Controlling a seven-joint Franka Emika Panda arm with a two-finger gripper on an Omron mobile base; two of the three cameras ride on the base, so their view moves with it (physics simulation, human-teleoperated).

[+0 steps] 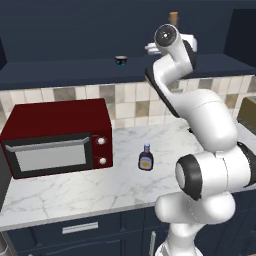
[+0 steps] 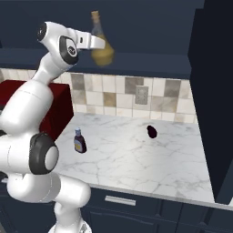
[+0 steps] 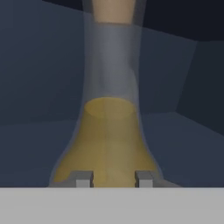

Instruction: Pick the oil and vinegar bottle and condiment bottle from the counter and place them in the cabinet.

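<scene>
Amber flask (image 2: 102, 51), seemingly tan cork (image 2: 95, 15)

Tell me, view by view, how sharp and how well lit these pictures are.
Left base view: even light, slightly soft, faint shadow beside the small bottle. Right base view: dim shelf, so the flask looks murky. Hand view: flask close up, blurry, see-through glass.

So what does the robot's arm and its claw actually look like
The arm is glossy white, built of rounded, tube-like segments with dark grey bands at the joints and a white round cap at the elbow. The claw ends in two small, square grey fingertips. No cables show.
</scene>
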